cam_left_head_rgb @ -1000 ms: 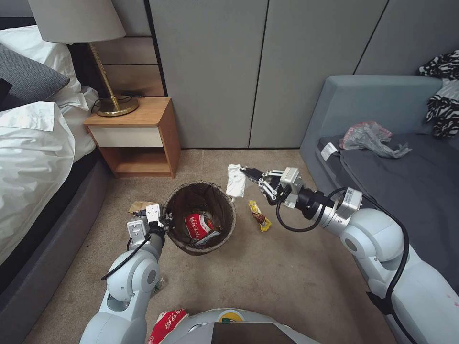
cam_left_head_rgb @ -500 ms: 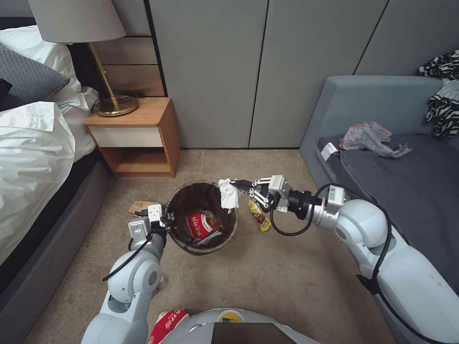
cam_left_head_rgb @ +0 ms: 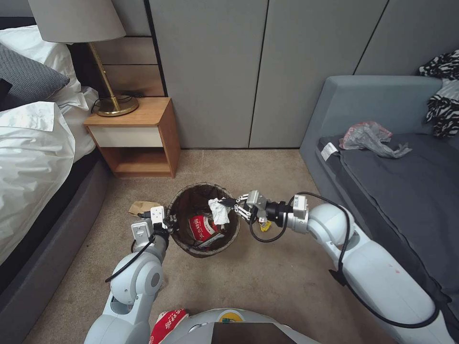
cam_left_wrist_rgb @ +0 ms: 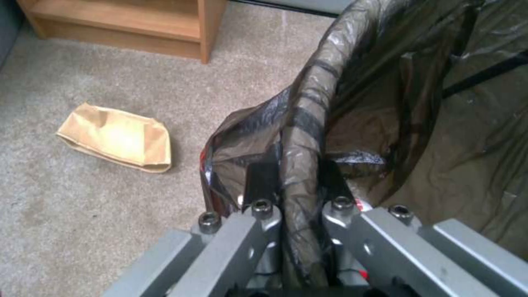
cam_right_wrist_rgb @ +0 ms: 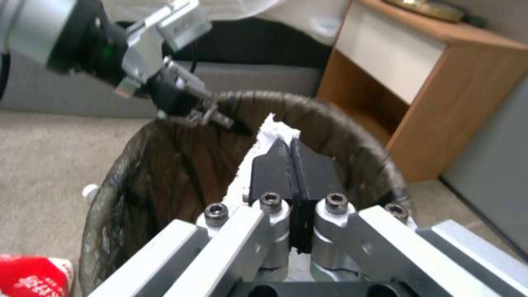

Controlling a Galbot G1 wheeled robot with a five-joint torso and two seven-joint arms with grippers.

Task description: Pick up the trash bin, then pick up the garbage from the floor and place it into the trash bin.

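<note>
Left gripper [cam_left_head_rgb: 168, 223] clamped on left rim of trash bin [cam_left_head_rgb: 191, 200], bag liner pinched between fingers [cam_left_wrist_rgb: 264, 183]. Right gripper [cam_left_head_rgb: 228, 204] pinching white tissue [cam_left_head_rgb: 219, 211] over bin's right side, above opening. Red-and-white packet [cam_left_head_rgb: 202, 226] inside bin. Brown paper [cam_left_head_rgb: 139, 207] on carpet just left of bin. Yellow wrapper [cam_left_head_rgb: 265, 224] on floor under right wrist.

Right arm hides most of yellow wrapper [cam_left_head_rgb: 266, 224].
</note>
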